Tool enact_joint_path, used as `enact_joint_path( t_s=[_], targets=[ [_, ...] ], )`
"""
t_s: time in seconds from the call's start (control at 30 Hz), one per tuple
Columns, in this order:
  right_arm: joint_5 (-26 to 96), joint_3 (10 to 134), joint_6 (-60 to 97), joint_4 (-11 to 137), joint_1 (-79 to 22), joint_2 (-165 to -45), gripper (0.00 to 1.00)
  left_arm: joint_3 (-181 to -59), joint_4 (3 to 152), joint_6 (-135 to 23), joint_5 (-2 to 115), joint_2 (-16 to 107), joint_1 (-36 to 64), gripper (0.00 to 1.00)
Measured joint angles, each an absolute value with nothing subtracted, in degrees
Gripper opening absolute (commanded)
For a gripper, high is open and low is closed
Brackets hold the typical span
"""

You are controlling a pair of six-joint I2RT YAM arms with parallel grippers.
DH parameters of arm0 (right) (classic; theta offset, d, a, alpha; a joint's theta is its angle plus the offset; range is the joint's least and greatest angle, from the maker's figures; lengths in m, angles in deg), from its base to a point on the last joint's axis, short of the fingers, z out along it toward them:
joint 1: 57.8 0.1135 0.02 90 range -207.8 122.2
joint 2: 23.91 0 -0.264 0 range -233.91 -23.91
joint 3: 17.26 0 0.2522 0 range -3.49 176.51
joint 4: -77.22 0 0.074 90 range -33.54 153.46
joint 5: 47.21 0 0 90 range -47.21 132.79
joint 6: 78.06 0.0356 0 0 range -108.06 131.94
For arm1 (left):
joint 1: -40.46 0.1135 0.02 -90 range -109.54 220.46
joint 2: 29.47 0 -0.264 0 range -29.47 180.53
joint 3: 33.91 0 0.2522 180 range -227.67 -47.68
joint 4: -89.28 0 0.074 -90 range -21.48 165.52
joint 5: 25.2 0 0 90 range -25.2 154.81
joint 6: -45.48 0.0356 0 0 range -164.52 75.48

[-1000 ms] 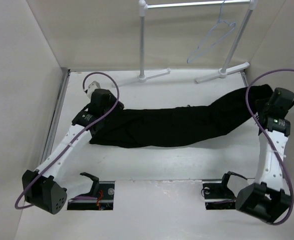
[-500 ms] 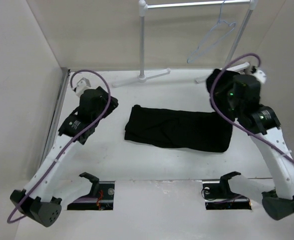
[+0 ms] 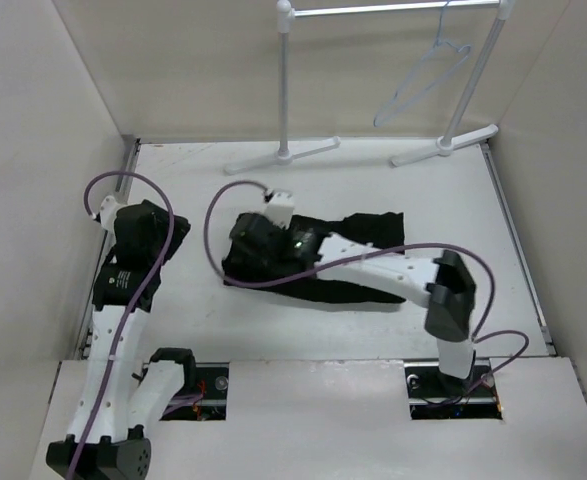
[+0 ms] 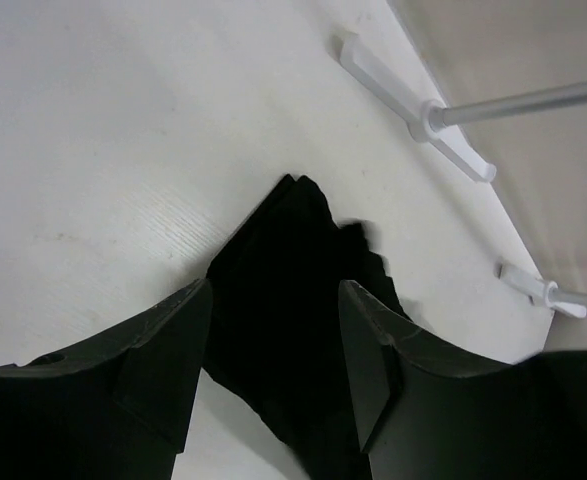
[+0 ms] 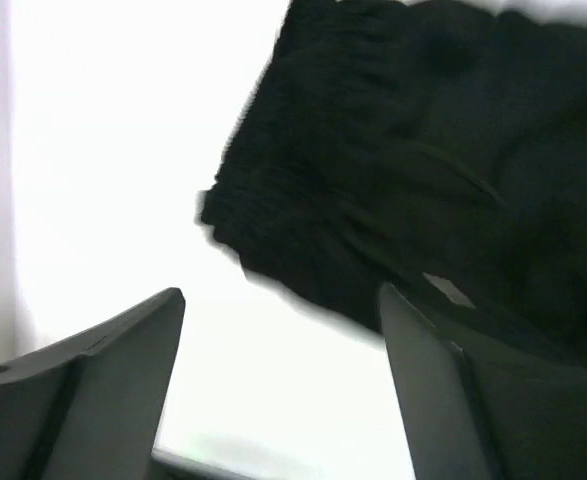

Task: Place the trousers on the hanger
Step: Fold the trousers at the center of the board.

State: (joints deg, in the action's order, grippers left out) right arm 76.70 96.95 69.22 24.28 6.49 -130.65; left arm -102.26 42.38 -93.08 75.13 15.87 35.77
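The right gripper (image 5: 283,375) is hovering with its fingers (image 5: 123,350) spread wide and empty above the blurred edge of the plain black soft-fabric trousers (image 5: 403,170); the left gripper (image 4: 273,370) is holding its fingers (image 4: 163,370) apart on nothing, clear of the cloth. The trousers are lying folded at the middle of the white table (image 3: 373,180), partly hidden beneath the right arm (image 3: 373,265). The thin pale triangular wire hanger (image 3: 421,84) is hanging, faint against the wall, from the white tube rack (image 3: 285,90) at the far edge.
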Motion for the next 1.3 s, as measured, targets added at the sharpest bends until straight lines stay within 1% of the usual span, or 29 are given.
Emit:
enact_joint_path(
  t_s=[0.07, 0.13, 0.2, 0.27, 0.3, 0.33, 0.4, 0.43, 0.47, 0.5, 0.53, 0.57, 0.6, 0.63, 0.67, 0.8, 0.9, 0.97, 1.0, 1.13, 1.17, 1.2, 1.23, 1.3],
  targets=[
    [73.12, 97.26, 69.41, 24.24, 8.83, -135.83, 0.87, -102.02, 42.16, -92.93, 73.91, 15.74, 38.16, 0.52],
    [70.14, 95.31, 69.35, 24.24, 9.84, -137.36, 0.87, -102.02, 42.20, -92.38, 73.32, 15.94, 39.53, 0.52],
    [68.57, 91.03, 69.13, 24.94, 9.55, -134.38, 0.85, -102.18, 42.33, -91.88, 72.97, 17.23, 38.99, 0.52],
    [67.17, 84.10, 68.60, 26.82, 7.83, -127.15, 0.80, -102.77, 42.79, -91.33, 72.88, 19.96, 36.32, 0.52],
    [66.49, 80.12, 68.17, 27.76, 6.23, -121.90, 0.74, -103.29, 43.30, -91.00, 72.86, 21.99, 34.20, 0.52],
    [66.01, 76.43, 67.73, 28.85, 4.40, -116.68, 0.63, -103.84, 43.89, -90.61, 72.90, 24.05, 31.93, 0.52],
    [65.42, 68.67, 66.75, 31.63, -0.50, -104.81, 0.33, -105.61, 45.35, -89.25, 73.25, 30.08, 25.89, 0.52],
    [65.38, 65.23, 66.53, 32.96, -3.06, -99.74, 0.25, -106.59, 46.09, -88.38, 73.36, 33.38, 23.05, 0.52],
    [65.18, 61.04, 66.48, 34.31, -6.03, -94.19, 0.20, -107.79, 46.60, -87.38, 73.51, 36.79, 20.30, 0.53],
    [64.94, 57.67, 66.16, 34.82, -8.50, -90.23, 0.19, -109.21, 47.19, -85.98, 73.67, 40.77, 17.55, 0.52],
    [64.18, 53.91, 65.98, 35.30, -11.17, -86.19, 0.21, -110.85, 47.47, -84.49, 73.84, 44.64, 15.25, 0.52],
    [63.24, 50.20, 65.65, 35.41, -13.77, -82.63, 0.25, -112.54, 47.75, -82.92, 74.02, 48.40, 13.35, 0.53],
    [62.34, 46.83, 65.46, 35.25, -16.04, -79.87, 0.33, -114.20, 47.97, -81.41, 74.24, 51.94, 11.88, 0.53],
    [61.49, 43.29, 65.24, 34.66, -18.55, -77.34, 0.43, -115.55, 48.21, -80.03, 74.54, 54.87, 11.01, 0.53],
    [60.70, 40.38, 65.17, 33.64, -20.78, -75.33, 0.50, -117.08, 48.39, -78.48, 75.09, 57.88, 10.33, 0.55],
    [58.58, 31.31, 64.56, 27.23, -29.90, -67.72, 0.58, -123.07, 48.69, -72.93, 76.79, 67.22, 9.70, 0.55],
    [56.94, 28.08, 64.56, 24.24, -33.87, -64.62, 0.61, -127.22, 49.48, -69.74, 77.03, 72.35, 9.76, 0.52],
    [55.98, 27.38, 64.65, 23.19, -34.53, -64.40, 0.61, -128.05, 50.16, -68.56, 76.90, 74.25, 9.83, 0.48],
    [55.57, 27.38, 64.63, 23.19, -34.55, -64.83, 0.59, -128.08, 50.38, -68.21, 76.73, 74.91, 9.90, 0.46],
    [52.27, 25.76, 64.63, 27.45, -34.71, -69.14, 0.54, -128.08, 51.25, -67.75, 74.50, 76.96, 10.57, 0.40],
    [51.02, 24.84, 64.63, 29.00, -34.77, -70.54, 0.53, -128.08, 51.62, -67.94, 73.60, 77.42, 10.77, 0.37],
    [50.06, 23.86, 64.65, 30.40, -34.77, -71.46, 0.49, -127.99, 52.13, -68.21, 72.73, 77.71, 11.03, 0.31],
    [49.29, 22.94, 64.67, 31.47, -34.77, -71.76, 0.41, -127.75, 52.78, -68.62, 71.81, 77.93, 11.45, 0.24],
    [47.96, 21.39, 64.69, 33.37, -35.19, -71.72, 0.29, -126.68, 54.31, -69.34, 70.32, 77.95, 12.58, 0.12]
  ],
)
